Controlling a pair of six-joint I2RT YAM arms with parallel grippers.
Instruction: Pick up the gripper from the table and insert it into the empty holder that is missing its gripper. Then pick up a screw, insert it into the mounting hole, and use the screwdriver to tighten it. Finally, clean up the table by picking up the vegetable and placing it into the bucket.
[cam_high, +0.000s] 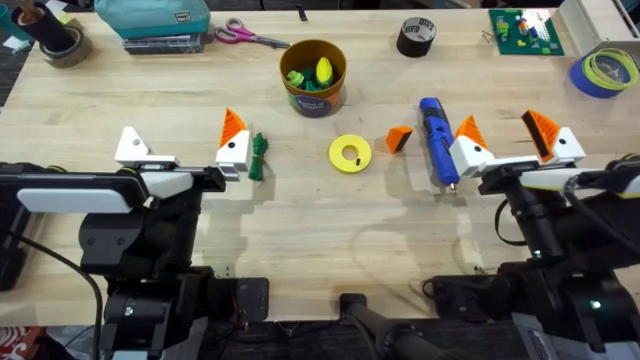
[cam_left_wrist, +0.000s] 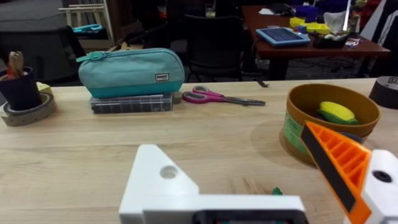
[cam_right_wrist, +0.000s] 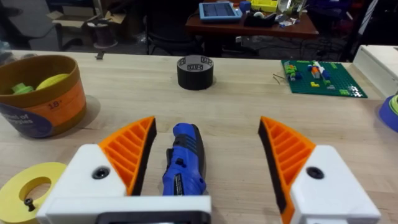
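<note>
Jaws spread on both arms; bucket holds yellow and, seemingly, green toy foods.

overhead: above arm bases, looks down toward 12 o'clock | both wrist views: low, near the counter, facing 12 | all share the bucket

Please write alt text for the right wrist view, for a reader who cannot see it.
The right gripper is open, its orange ribbed fingers on either side of the blue screwdriver lying on the wooden table. Beyond are the bucket holding toy foods and black tape; a yellow disc is at the near left.
</note>
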